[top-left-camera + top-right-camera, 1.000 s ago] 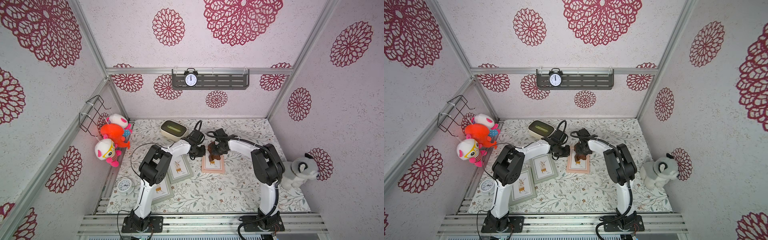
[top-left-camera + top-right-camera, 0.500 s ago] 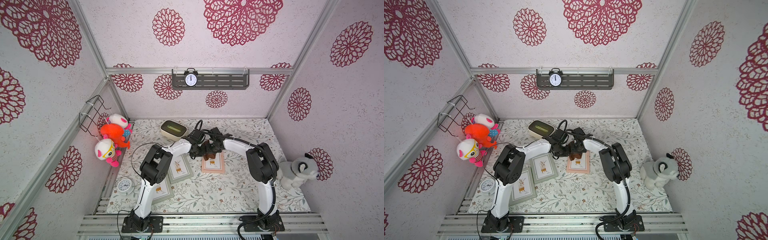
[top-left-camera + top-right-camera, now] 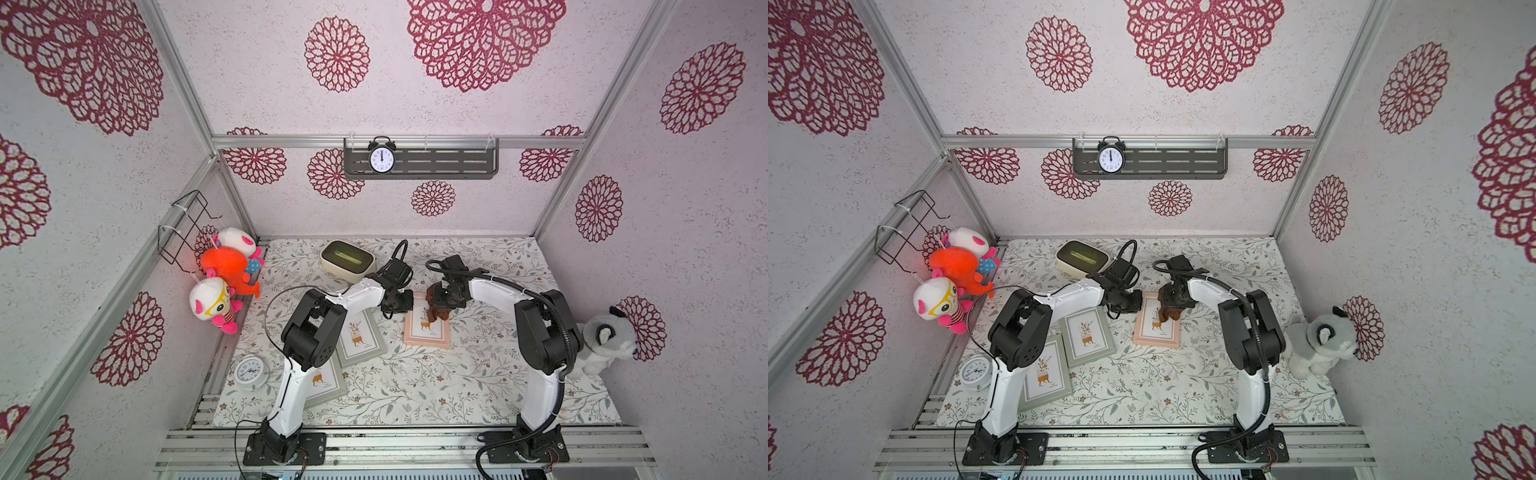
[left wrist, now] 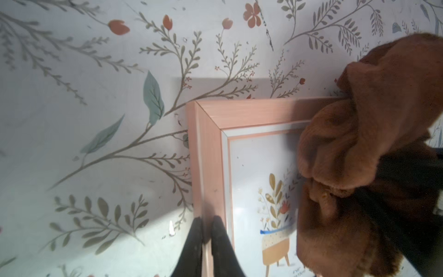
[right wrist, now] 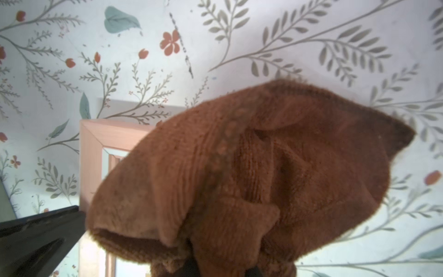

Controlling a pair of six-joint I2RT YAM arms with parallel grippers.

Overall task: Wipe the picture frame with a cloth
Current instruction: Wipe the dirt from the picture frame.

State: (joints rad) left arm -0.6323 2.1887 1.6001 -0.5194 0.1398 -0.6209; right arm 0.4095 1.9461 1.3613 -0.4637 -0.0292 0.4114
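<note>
A pink picture frame [image 3: 428, 332] [image 3: 1157, 330] lies flat on the floral table, with a plant print under its glass. My left gripper [image 3: 401, 305] [image 3: 1133, 303] is shut on the frame's side rail near its far left corner. In the left wrist view its black fingers [image 4: 217, 230] pinch that rail [image 4: 207, 156]. My right gripper [image 3: 451, 297] [image 3: 1177, 298] is shut on the rust-brown cloth [image 3: 436, 305] [image 3: 1168, 312]. The bunched cloth [image 4: 359, 144] [image 5: 251, 179] hangs onto the far right part of the frame [image 5: 93, 144] and hides the right fingertips.
Two grey-green frames [image 3: 359, 338] [image 3: 326, 382] lie left of the pink one, under the left arm. A beige box [image 3: 348, 262] stands at the back, a white clock [image 3: 248, 372] at front left, a grey plush animal [image 3: 602, 345] at the right edge. Plush toys [image 3: 226, 270] hang on the left wall.
The right gripper carried the cloth left across the frame's far end toward the left gripper, then back to the right. The left gripper kept its hold on the rail.
</note>
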